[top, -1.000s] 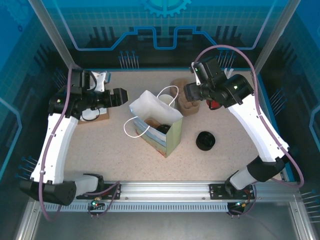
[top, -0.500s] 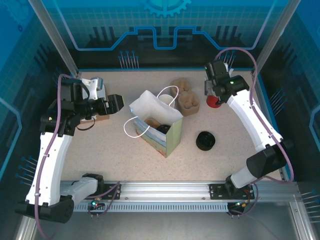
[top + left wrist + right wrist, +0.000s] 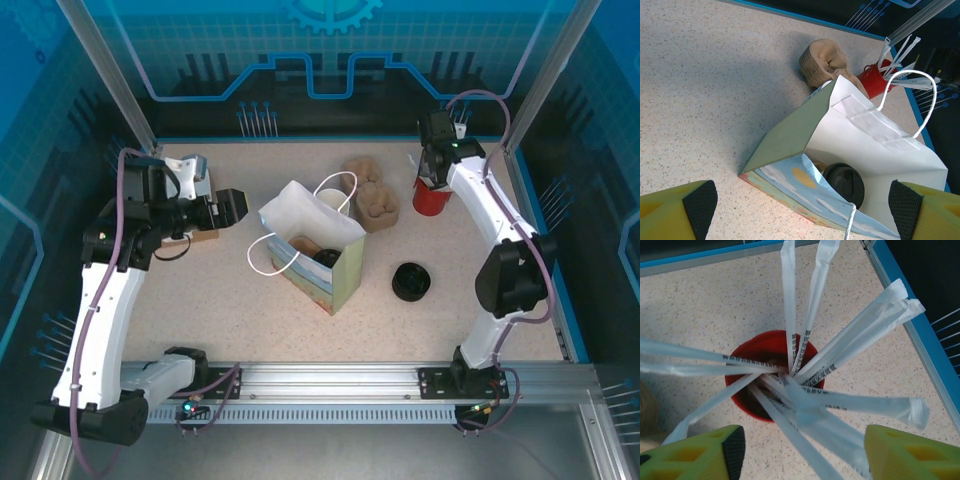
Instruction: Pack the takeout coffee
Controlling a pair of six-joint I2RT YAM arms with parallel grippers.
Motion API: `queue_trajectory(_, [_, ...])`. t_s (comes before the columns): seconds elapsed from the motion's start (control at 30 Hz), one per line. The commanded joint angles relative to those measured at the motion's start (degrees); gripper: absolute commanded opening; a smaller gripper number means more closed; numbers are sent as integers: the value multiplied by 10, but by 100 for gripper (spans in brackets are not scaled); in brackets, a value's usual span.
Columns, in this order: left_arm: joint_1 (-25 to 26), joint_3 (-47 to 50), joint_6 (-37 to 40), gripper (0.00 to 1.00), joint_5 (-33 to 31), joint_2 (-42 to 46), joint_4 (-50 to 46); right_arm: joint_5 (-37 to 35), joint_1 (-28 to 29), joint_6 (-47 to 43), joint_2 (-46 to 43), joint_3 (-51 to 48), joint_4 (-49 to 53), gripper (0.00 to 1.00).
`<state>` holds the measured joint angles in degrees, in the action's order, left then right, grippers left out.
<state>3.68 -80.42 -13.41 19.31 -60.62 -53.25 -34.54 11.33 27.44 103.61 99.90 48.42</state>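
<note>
The speckled table carries the paper bag, standing open at centre. The left gripper hovers left of the bag, fingers spread and holding nothing. At far right, the right gripper hangs over the red cup, fingers wide apart and empty. The takeout coffee, black-lidded, appears to sit inside the bag. A straw seems next: pinch one wrapped straw alone and lift it straight up, so the red cup stays upright.

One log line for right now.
left tool open, facing white paper bag | black round lid inside bag | right tool open over red cup of wrapped straws
</note>
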Motion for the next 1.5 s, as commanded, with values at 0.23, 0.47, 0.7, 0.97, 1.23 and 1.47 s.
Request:
queue_trajectory(0.23, [-5,-4,14,93,-15,-8,0,12,-28,4,62,50,-11,38])
queue_trajectory(0.47, [-5,-11,15,93,-17,-13,-3,-7,-27,-25,43,42,-29,11])
queue_trajectory(0.7, [-5,-14,15,94,-16,-14,-3,-27,-26,-54,24,55,-12,0])
queue_trajectory(0.97, [-5,-19,16,95,-14,-13,-4,3,-17,-75,-10,72,13,0])
queue_trajectory(1.23, [-5,-10,15,96,-14,-8,1,6,3,-95,-76,84,33,0])
queue_trajectory(1.47, [-6,1,11,99,-11,-2,7,2,48,-120,-134,122,72,0])
